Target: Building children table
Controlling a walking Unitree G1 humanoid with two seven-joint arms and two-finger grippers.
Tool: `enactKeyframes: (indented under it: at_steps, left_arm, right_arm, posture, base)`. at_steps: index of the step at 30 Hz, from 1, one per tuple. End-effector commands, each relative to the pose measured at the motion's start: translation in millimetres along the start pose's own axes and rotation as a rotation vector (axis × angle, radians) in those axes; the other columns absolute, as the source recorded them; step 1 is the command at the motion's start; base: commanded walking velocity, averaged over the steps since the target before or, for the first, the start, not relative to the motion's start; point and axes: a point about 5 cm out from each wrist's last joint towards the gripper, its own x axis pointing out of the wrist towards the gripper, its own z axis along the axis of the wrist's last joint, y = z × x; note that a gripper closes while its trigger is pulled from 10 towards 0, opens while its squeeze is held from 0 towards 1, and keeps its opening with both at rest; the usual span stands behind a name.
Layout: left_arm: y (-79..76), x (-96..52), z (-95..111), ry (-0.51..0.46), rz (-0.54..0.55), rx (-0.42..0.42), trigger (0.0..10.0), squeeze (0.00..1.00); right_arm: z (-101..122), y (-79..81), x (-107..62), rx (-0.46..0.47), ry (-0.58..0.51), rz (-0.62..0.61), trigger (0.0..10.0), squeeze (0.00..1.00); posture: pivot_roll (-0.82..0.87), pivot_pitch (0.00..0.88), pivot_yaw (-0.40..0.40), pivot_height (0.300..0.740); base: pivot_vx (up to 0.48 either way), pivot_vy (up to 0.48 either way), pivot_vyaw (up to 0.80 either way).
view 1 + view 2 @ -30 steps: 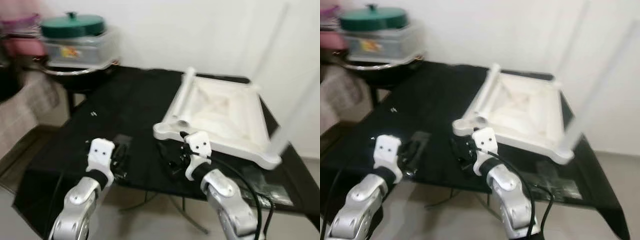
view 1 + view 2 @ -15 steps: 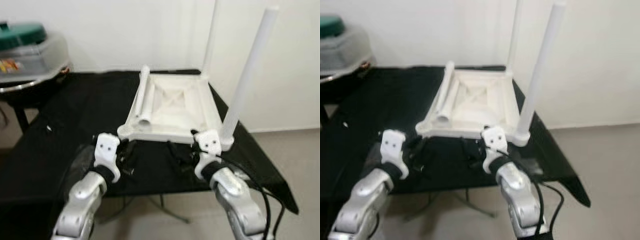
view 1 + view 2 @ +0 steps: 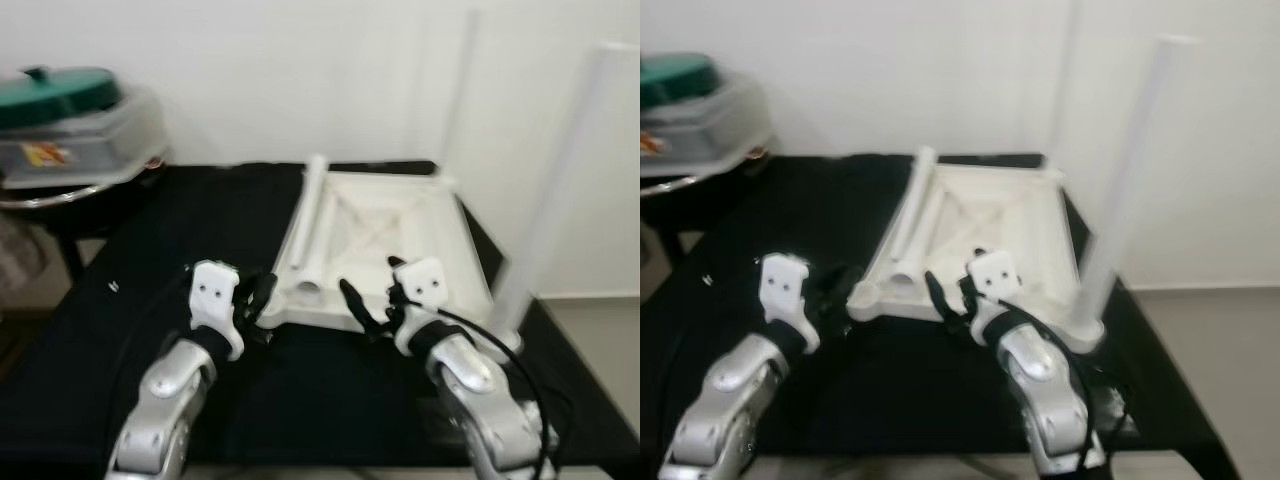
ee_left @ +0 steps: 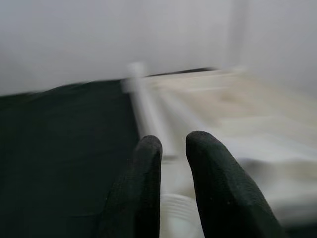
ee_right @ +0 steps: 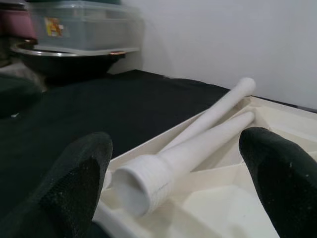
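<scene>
A white children's tabletop [image 3: 400,235] lies upside down on the black table [image 3: 170,240]. Two white legs stand upright at its right corners, the near one [image 3: 560,190] and the far one [image 3: 457,95]. Two loose legs [image 3: 308,225] lie along its left rim, and the threaded end of one [image 5: 148,181] faces the right wrist camera. My right gripper [image 3: 365,305] is open at the near rim, its fingers [image 5: 79,183] spread wide before the loose legs. My left gripper [image 3: 255,298] is at the near left corner, its fingers [image 4: 148,193] close together with nothing between them.
At the back left a clear box with a green lid [image 3: 75,110] sits on a dark pan. A white wall stands right behind the table. The table's right edge [image 3: 590,370] drops to the floor just past the near upright leg.
The whole picture has shifted as the camera moved. Both grippers have come forward from below the tabletop's near edge up to its near rim.
</scene>
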Motion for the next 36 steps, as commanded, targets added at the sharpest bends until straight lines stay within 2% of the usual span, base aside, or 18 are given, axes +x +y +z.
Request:
enactKeyframes:
  at_steps: [1,5,6,8,9,12,14,15,17,20,22,23,25,30,31,32,34,36]
  left_arm:
    - [-5.1,6.0,10,-0.03,-0.047,0.006,10.0,0.0]
    - [-3.1,8.9,19,-0.05,-0.074,0.017,10.0,0.0]
    - [-3.6,10.2,24,-0.058,-0.103,0.024,10.0,0.11]
    - [-3.6,10.2,24,-0.058,-0.103,0.024,10.0,0.11]
    - [-6.6,11.2,29,-0.065,-0.154,0.021,10.0,1.0]
    - [-19.9,23.7,45,-0.033,-0.314,0.082,10.0,1.0]
    - [-21.7,26.8,47,-0.015,-0.336,0.098,10.0,1.0]
    - [-26.0,31.9,47,0.025,-0.375,0.126,10.0,1.0]
    - [-27.7,37.2,48,0.048,-0.387,0.16,10.0,1.0]
    - [-31.4,55.8,48,0.116,-0.405,0.194,10.0,1.0]
    - [-31.4,55.8,48,0.116,-0.405,0.194,10.0,1.0]
    - [-32.3,60.9,49,0.129,-0.405,0.192,10.0,1.0]
    - [-36.8,71.5,53,0.16,-0.438,0.21,10.0,1.0]
    - [-39.4,84.9,57,0.223,-0.44,0.237,10.0,1.0]
    - [-38.8,88.3,57,0.242,-0.425,0.254,10.0,0.42]
    - [-37.3,92.0,56,0.27,-0.398,0.259,10.0,0.0]
    - [-36.3,94.7,55,0.289,-0.381,0.261,10.0,0.0]
    - [-29.5,99.9,52,0.355,-0.328,0.288,10.0,0.0]
  right_arm:
    - [-4,-8.8,-6.5,-0.02,0.013,-0.028,10.0,0.0]
    - [-5,-7.8,-7.0,-0.024,0.018,-0.026,10.0,0.0]
    - [-5,-7.4,-7.2,-0.025,0.02,-0.026,10.0,0.0]
    - [-5,-7.4,-7.2,-0.025,0.02,-0.026,10.0,0.0]
    - [-6,-6.8,-7.4,-0.026,0.022,-0.026,10.0,0.0]
    - [-13,-6.3,-9.4,-0.039,0.057,-0.056,10.0,0.0]
    - [-15,-6.3,-10.1,-0.042,0.069,-0.066,10.0,0.0]
    - [-18,-6.9,-12.2,-0.046,0.089,-0.084,10.0,0.0]
    - [-21,-7.0,-14.1,-0.05,0.107,-0.095,10.0,0.0]
    - [-28,-8.4,-21.0,-0.037,0.15,-0.13,10.0,0.0]
    - [-28,-8.4,-21.0,-0.037,0.15,-0.13,10.0,0.0]
    - [-27,-7.4,-22.8,-0.032,0.144,-0.122,10.0,0.0]
    - [-22,2.0,-27.2,-0.012,0.106,-0.063,10.0,0.0]
    - [-16,18.2,-33.4,0.019,0.063,0.028,10.0,0.0]
    - [-14,21.0,-34.3,0.013,0.05,0.047,10.0,0.0]
    - [-13,23.2,-34.7,0.017,0.038,0.065,10.0,0.0]
    - [-12,24.4,-34.9,0.02,0.032,0.075,10.0,0.0]
    - [-10,28.3,-34.5,-0.006,0.036,0.104,10.0,0.0]
  posture:
    - [-0.04,0.008,-0.011,0.74]
    - [-0.04,0.009,-0.01,0.74]
    - [-0.04,0.01,-0.01,0.74]
    - [-0.04,0.01,-0.01,0.74]
    - [-0.04,0.01,-0.008,0.74]
    - [-0.04,0.014,-0.003,0.74]
    - [-0.04,0.014,-0.003,0.74]
    - [-0.05,0.015,0.0,0.74]
    - [-0.05,0.016,0.002,0.74]
    - [-0.06,0.015,0.009,0.74]
    - [-0.06,0.015,0.009,0.74]
    - [-0.07,0.016,0.013,0.74]
    - [-0.08,0.017,0.02,0.74]
    - [-0.09,0.021,0.027,0.74]
    - [-0.09,0.021,0.029,0.74]
    - [-0.09,0.023,0.029,0.74]
    - [-0.09,0.024,0.029,0.74]
    - [-0.09,0.027,0.026,0.74]
  base:
    - [0.0,0.0,0.0]
    - [0.0,0.0,0.0]
    - [0.0,0.0,0.0]
    - [0.0,0.0,0.0]
    - [0.0,0.0,0.0]
    - [0.0,0.0,0.0]
    - [0.0,0.0,0.0]
    - [0.0,0.0,0.0]
    - [0.0,0.0,0.0]
    - [0.0,0.0,-0.53]
    - [0.0,0.0,-0.8]
    - [0.0,0.0,-0.8]
    - [0.0,0.0,-0.8]
    - [0.0,0.0,-0.8]
    - [0.0,0.0,-0.8]
    - [0.0,0.0,-0.8]
    - [0.0,0.0,-0.8]
    - [0.0,0.0,0.0]
